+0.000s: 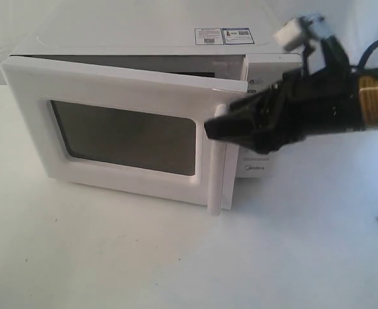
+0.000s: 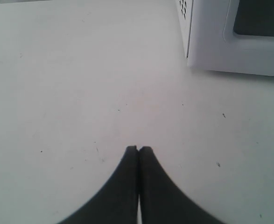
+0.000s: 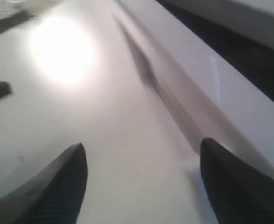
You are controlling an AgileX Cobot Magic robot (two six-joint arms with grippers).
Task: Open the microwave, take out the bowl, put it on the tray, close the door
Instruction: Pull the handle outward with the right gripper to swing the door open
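The right gripper (image 1: 218, 126) reached in from the right, its black tips at the upper part of the white bar handle (image 1: 216, 188). In the right wrist view this gripper (image 3: 142, 149) had its fingers (image 3: 71, 172) spread wide with nothing clamped between them. A long, blurred white edge ran close by one finger; whether it touched could not be told.

The door (image 1: 124, 87) stood partly swung out from the microwave (image 1: 124, 32), hinged on the left of the exterior view. A dark gap showed along its top edge. Its dark window (image 1: 124, 136) faced the camera and covered the cavity, so what lay inside could not be seen. Two stickers (image 1: 224, 35) lay on the oven's top near the front edge, right of the middle. The arm hid most of the front panel to the right of the door.

The left gripper (image 2: 138, 150) had its two dark fingers pressed together, holding nothing, over bare table. The oven's lower corner (image 2: 230, 46) stood well apart from it.

The oven sat on a plain white table (image 1: 176, 257), faintly speckled with small marks in the left wrist view. Behind it the backdrop was white as well.
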